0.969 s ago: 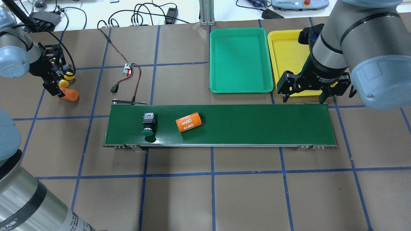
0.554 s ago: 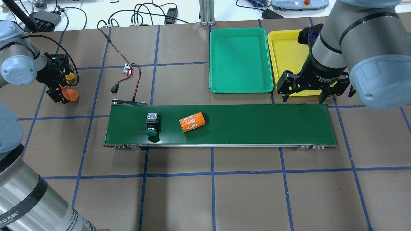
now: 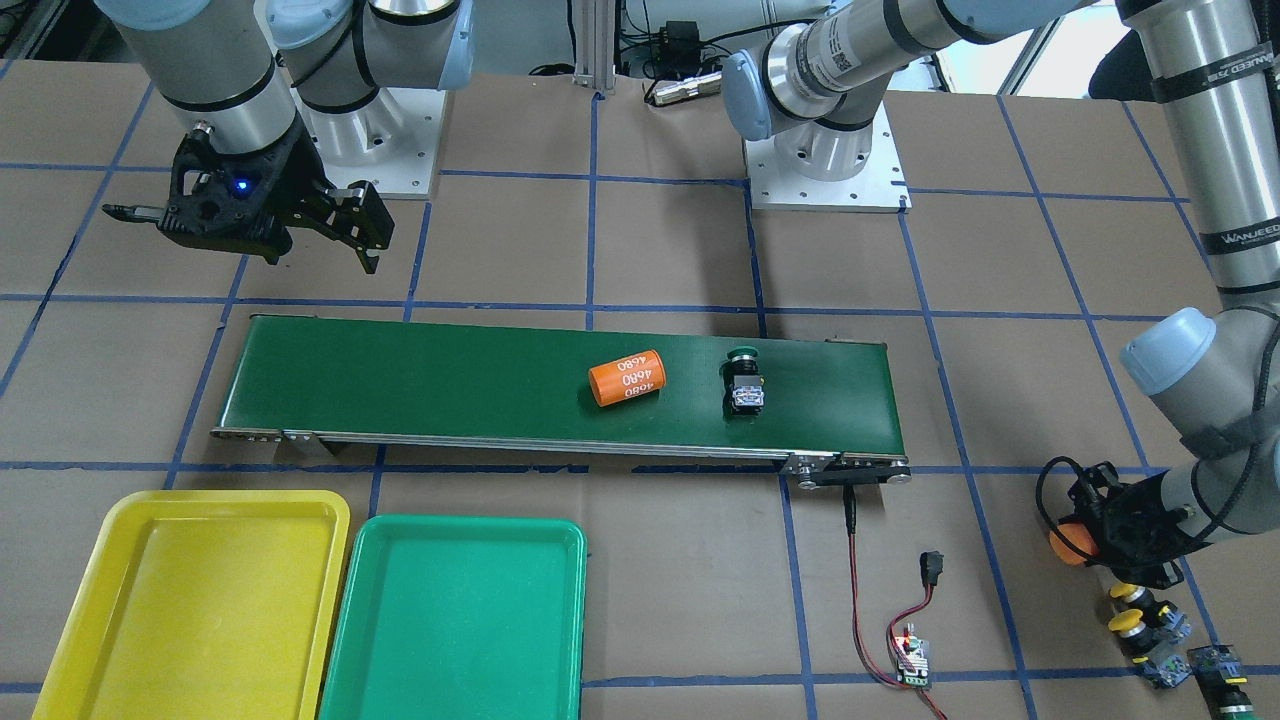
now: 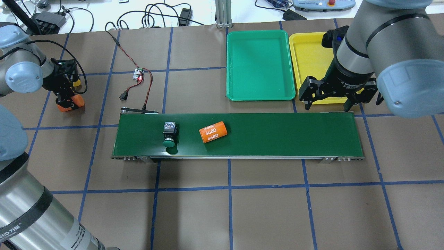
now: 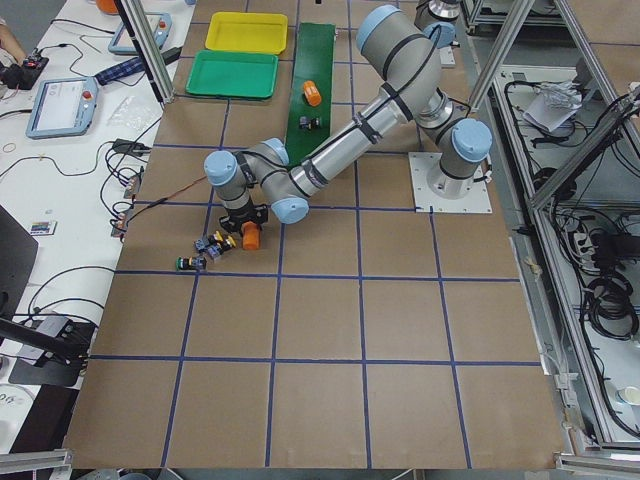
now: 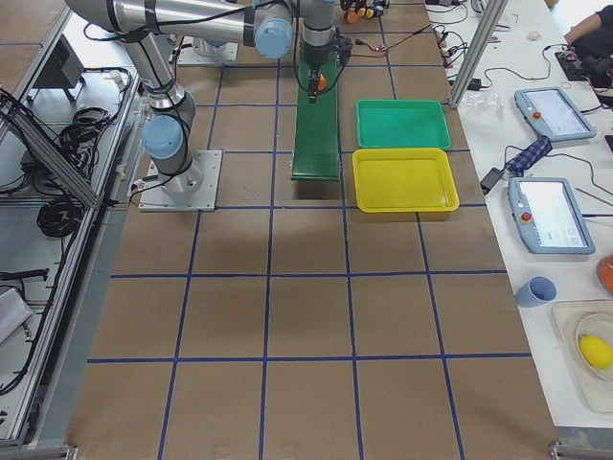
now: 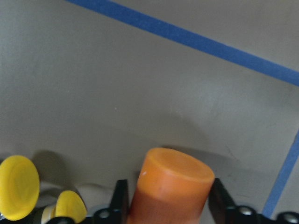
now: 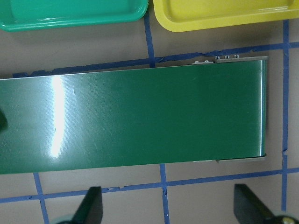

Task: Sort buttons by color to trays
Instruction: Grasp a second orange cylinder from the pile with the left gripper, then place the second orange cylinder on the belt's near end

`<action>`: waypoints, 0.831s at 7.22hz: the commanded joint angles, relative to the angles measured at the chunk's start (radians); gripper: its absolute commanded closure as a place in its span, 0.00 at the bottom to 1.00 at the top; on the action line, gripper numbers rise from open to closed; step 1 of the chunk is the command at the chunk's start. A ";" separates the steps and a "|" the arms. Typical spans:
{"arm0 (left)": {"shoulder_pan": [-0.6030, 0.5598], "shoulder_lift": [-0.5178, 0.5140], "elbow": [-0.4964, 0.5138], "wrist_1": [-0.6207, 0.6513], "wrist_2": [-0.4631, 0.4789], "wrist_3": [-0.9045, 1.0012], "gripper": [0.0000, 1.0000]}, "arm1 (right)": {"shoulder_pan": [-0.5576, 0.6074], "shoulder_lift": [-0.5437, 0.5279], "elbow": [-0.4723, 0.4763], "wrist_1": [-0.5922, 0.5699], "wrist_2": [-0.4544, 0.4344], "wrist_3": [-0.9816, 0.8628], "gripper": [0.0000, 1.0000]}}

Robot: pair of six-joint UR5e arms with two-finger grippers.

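Belt (image 4: 277,135) advance noted: green button (image 4: 169,136) and marked orange cylinder (image 4: 213,131) carried nearer right gripper (image 4: 326,106), fingers spread wide, hovering at belt end. Pickup likely soon. Left gripper (image 4: 65,100) moved off yellow buttons (image 3: 1128,624), now pinching plain orange cylinder (image 7: 170,184), not a sorting item.

Count:
- buttons four: two yellow, second green button (image 3: 1215,662) on table beside them
- cylinders two
- green tray (image 4: 258,95), yellow tray (image 4: 297,62), both empty

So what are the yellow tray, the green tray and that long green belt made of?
The yellow tray and the green tray are probably plastic. They look smooth and slightly glossy, and each seems moulded in one piece with rounded corners and a raised rim. The belt looks like a smooth rubbery or plastic sheet. It is semi-glossy, and the right wrist view shows a bright streak of light across it.
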 commanded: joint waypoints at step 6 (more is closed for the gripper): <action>-0.257 0.512 -0.428 -0.122 -0.141 -0.047 1.00 | 0.000 0.003 0.000 -0.001 0.000 0.008 0.00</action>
